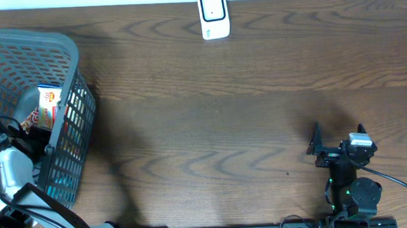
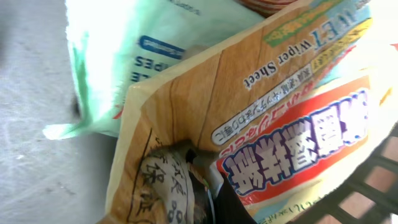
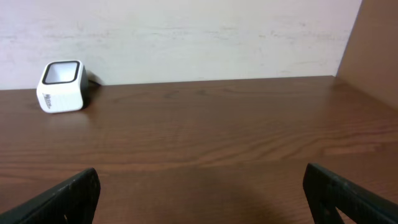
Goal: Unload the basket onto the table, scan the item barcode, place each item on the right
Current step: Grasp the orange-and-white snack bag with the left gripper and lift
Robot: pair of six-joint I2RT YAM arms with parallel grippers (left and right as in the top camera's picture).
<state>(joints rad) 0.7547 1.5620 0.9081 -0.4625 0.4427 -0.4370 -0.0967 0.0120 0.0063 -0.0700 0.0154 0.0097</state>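
Tool at left closed, pinching wiper pack

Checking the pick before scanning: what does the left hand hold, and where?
The orange wood-print plastic wiper-sheet packet, pinched at its crumpled edge by the left hand.

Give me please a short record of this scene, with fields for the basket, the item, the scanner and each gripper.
basket: grey mesh, at the left end of the table, packs inside
item: wet wiper sheet pack, lying over a green pack
left gripper: in the basket, shut, apparently on the wiper pack's crumpled corner
right gripper: open, empty, facing the scanner
scanner: white, at the table's far edge
barcode: not yet scanned
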